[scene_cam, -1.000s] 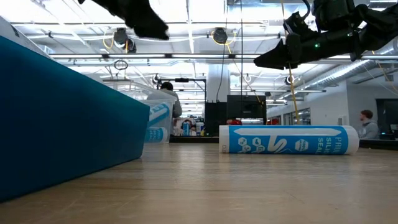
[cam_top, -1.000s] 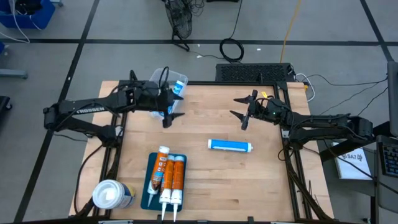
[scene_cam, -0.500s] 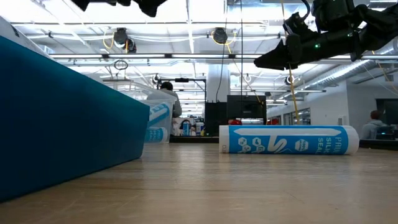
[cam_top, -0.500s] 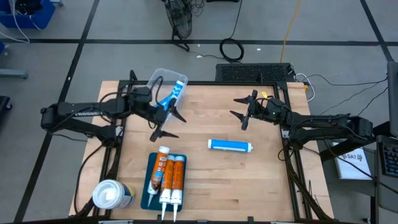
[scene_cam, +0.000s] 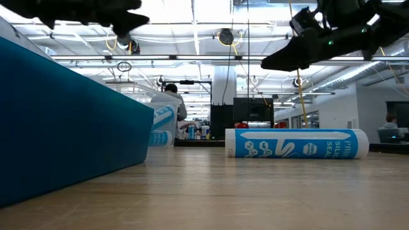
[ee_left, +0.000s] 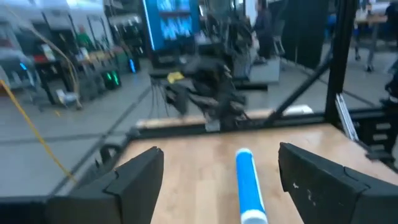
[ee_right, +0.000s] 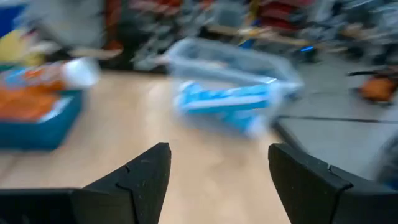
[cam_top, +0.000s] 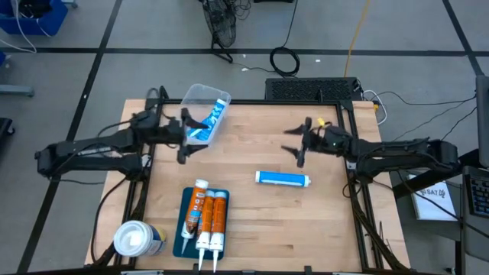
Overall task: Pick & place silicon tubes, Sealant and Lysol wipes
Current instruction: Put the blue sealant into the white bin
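- The left gripper (cam_top: 183,136) is seen with its fingers spread and nothing between them, hanging above the worktop (cam_top: 321,221) near its far-left corner, just beside the clear plastic bin (cam_top: 205,114). A careless swing could knock the bin, which overhangs the worktop's far edge and could be tipped off.
- Two blue sealant tubes are already lodged in that bin; they lie tilted, so a nudge to the bin could spill them out.
- A third blue sealant tube (cam_top: 283,179) is left lying on its side on the open worktop, between the two arms. Being round, it is judged likely to roll away if only one finger meets it or if the fingers are closed off-centre.
- The right gripper (cam_top: 299,143) is held above the worktop near the far-right side, its fingers parted and empty. If both arms are sent to the lying tube at once, a collision between them is possible.
- The orange silicone tubes (cam_top: 208,218) are packed side by side in the blue tray (cam_top: 183,238) at the near edge; a neighbour could be dragged along when one is lifted.
- The Lysol wipes (cam_top: 137,239) canister stands at the near-left corner, close to the edge. It is much fatter than the tubes, so it may be pushed over rather than gripped.
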`<control>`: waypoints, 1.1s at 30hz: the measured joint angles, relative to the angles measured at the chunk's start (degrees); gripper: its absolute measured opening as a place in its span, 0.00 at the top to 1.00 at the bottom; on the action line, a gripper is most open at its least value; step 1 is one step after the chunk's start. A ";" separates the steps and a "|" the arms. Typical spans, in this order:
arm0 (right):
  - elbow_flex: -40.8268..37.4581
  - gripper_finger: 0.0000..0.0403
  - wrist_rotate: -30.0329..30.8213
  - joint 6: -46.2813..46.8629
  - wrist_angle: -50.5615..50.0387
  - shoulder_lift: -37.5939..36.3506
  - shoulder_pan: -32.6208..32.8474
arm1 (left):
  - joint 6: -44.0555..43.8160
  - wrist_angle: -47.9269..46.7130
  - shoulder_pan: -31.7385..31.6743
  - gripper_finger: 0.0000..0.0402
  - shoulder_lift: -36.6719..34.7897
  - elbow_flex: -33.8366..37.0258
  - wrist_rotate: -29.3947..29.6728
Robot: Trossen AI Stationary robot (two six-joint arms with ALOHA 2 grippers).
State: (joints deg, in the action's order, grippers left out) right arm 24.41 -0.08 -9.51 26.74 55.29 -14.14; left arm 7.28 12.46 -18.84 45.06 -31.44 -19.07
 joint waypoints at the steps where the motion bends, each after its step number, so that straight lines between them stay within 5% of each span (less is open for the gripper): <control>1: 1.07 0.37 0.05 -0.21 -2.98 0.00 1.83 | -0.09 0.43 -0.20 0.23 -1.71 0.80 0.02; 12: 23.56 0.34 21.04 7.94 -46.43 9.35 20.90 | -2.67 1.39 -2.15 0.24 -7.08 6.64 5.68; 22: 29.80 0.34 7.88 13.70 -53.04 23.09 22.61 | -3.57 0.34 -2.13 0.24 -6.71 6.77 5.68; 33: 29.85 0.35 7.30 21.48 -55.45 30.91 22.50 | -2.96 -2.50 -2.13 0.24 -6.71 6.77 5.68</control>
State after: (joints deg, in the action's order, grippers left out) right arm 54.26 7.22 11.98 -28.72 86.20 8.36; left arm 4.32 9.96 -20.97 38.35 -24.67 -13.39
